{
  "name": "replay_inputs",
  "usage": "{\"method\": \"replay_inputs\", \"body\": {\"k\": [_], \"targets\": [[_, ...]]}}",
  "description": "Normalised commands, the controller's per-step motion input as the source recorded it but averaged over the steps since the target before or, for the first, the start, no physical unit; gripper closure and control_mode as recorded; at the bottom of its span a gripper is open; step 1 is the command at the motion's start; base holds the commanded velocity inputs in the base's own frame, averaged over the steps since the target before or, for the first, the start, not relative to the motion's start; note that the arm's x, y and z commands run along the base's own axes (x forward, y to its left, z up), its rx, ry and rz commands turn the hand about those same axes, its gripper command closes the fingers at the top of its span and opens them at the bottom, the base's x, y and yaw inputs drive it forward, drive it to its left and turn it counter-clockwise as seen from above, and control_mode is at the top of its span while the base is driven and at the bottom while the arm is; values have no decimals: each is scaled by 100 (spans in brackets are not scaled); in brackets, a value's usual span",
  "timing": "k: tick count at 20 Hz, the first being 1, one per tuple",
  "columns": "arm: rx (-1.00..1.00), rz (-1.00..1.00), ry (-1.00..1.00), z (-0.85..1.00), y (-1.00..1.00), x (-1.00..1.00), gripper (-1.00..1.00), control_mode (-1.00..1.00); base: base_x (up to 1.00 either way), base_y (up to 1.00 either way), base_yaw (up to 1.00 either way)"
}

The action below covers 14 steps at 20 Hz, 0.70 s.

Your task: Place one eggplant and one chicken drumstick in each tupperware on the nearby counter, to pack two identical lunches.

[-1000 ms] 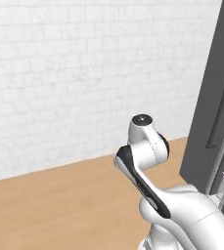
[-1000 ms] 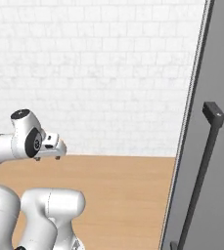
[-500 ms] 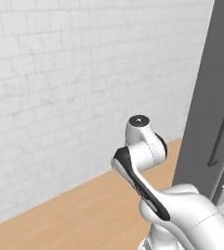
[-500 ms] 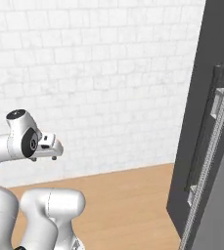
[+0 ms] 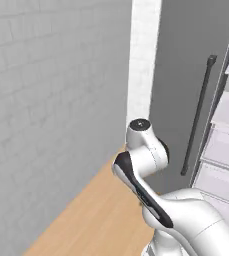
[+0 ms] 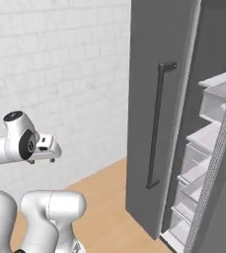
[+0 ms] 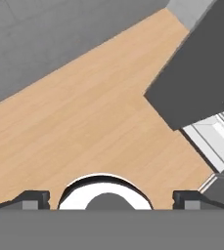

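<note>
A rendered kitchen, by the look of its fittings: a tall dark grey refrigerator (image 6: 156, 113) stands with one door shut, its long bar handle (image 6: 156, 126) running upright, and the other side swung open on pale shelves and drawers (image 6: 203, 153) (all bare as far as can be seen). White brick-tiled walls (image 6: 55, 74) and a light wooden floor (image 7: 84, 122) surround it.

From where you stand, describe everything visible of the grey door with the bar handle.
The door is a tall, flat, dark grey panel, matte, standing upright and swung open. A long, thin, dark bar handle runs vertically near its free edge, bent in at both ends. Behind it, pale shelves and drawers are exposed. Its bottom edge meets the light wooden floor. Nothing else touches it.
</note>
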Motion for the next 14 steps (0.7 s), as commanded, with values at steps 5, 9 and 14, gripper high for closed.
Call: {"method": "replay_inputs", "body": {"k": [5,9,14], "targets": [[0,0,0,0,0,0,-100,100,-2,-7,-80],[0,0,0,0,0,0,-100,100,2,0,-78],[0,0,0,0,0,0,-100,100,2,0,-11]]}}
